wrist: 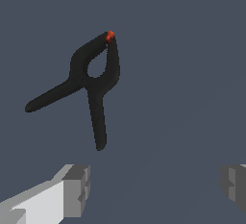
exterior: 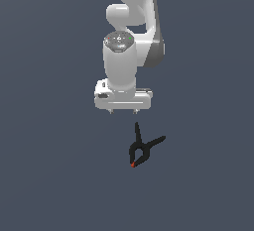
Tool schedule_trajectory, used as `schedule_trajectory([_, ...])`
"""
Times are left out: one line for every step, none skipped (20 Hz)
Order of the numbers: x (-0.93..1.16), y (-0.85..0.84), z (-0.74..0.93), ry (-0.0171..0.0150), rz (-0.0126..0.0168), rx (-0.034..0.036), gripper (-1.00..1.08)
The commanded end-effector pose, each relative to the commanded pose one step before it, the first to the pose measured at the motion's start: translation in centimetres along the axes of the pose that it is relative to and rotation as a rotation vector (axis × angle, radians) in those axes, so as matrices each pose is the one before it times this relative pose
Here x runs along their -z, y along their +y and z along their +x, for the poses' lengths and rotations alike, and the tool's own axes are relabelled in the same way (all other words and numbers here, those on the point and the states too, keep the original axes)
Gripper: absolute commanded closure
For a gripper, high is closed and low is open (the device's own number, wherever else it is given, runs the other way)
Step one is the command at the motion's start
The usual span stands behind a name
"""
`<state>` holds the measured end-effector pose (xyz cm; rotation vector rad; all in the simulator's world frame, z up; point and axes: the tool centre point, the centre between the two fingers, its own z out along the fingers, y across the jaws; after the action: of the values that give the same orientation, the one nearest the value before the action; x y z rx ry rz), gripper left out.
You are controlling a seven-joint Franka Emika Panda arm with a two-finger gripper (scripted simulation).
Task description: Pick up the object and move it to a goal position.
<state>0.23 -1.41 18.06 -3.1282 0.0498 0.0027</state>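
The object is a small black spring clamp [exterior: 142, 149] lying flat on the dark grey floor, its two thin handles splayed and a tiny red jaw tip at one end. The wrist view shows the clamp [wrist: 91, 83] whole, with the red tip farthest from the fingers. My gripper [exterior: 123, 111] hangs above the floor, just behind the clamp in the exterior view, and holds nothing. It is open: its two grey fingertips [wrist: 77, 189] stand wide apart in the wrist view, and the clamp lies ahead of the gap, apart from both.
The white arm [exterior: 130, 36] rises behind the gripper to the top of the exterior view. A plain dark grey floor [exterior: 49, 175] lies all around.
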Motion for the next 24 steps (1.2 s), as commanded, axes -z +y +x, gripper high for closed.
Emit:
schedule_trajectory([0.000, 0.001, 0.000, 0.00000, 0.00000, 0.00000, -0.20])
schedule_trajectory([-0.011, -0.027, 0.002, 0.00009, -0.00040, 0.00112, -0.20])
schedule_trajectory([-0.033, -0.082, 0.006, 0.00023, -0.00117, 0.00331, -0.20])
schedule_trajectory([-0.054, -0.132, 0.011, 0.00037, -0.00188, 0.00536, -0.20])
schedule_trajectory([-0.076, -0.184, 0.016, 0.00047, -0.00255, 0.00731, -0.20])
schedule_trajectory([-0.074, -0.179, 0.018, 0.00038, -0.00235, 0.00680, -0.20])
schedule_trajectory([-0.053, -0.121, 0.015, 0.00017, -0.00149, 0.00438, -0.20])
schedule_trajectory([-0.031, -0.071, 0.010, 0.00000, -0.00072, 0.00217, -0.20])
schedule_trajectory([-0.001, -0.010, 0.002, 0.00000, 0.00000, 0.00000, -0.20])
schedule_trajectory([0.015, 0.029, -0.006, 0.00002, 0.00021, -0.00066, -0.20])
schedule_trajectory([0.020, 0.034, -0.012, 0.00046, -0.00037, 0.00077, -0.20])
schedule_trajectory([-0.002, 0.004, 0.001, 0.00000, 0.00000, 0.00000, -0.20])
schedule_trajectory([-0.026, -0.036, 0.017, -0.00072, 0.00069, -0.00153, -0.20])
schedule_trajectory([-0.050, -0.032, 0.033, -0.00145, 0.00158, -0.00368, -0.20])
schedule_trajectory([-0.072, -0.049, 0.048, -0.00215, 0.00238, -0.00554, -0.20])
schedule_trajectory([-0.094, -0.064, 0.063, -0.00286, 0.00316, -0.00737, -0.20])
schedule_trajectory([-0.116, -0.079, 0.076, -0.00351, 0.00384, -0.00893, -0.20])
schedule_trajectory([-0.138, -0.097, 0.089, -0.00418, 0.00453, -0.01048, -0.20])
schedule_trajectory([-0.161, -0.113, 0.102, -0.00488, 0.00525, -0.01212, -0.20])
schedule_trajectory([-0.184, -0.132, 0.114, -0.00564, 0.00600, -0.01384, -0.20])
schedule_trajectory([-0.208, -0.151, 0.126, -0.00645, 0.00678, -0.01557, -0.20])
schedule_trajectory([-0.234, -0.172, 0.138, -0.00732, 0.00759, -0.01738, -0.20])
schedule_trajectory([-0.260, -0.195, 0.148, -0.00822, 0.00839, -0.01917, -0.20])
schedule_trajectory([-0.287, -0.218, 0.157, -0.00918, 0.00921, -0.02097, -0.20])
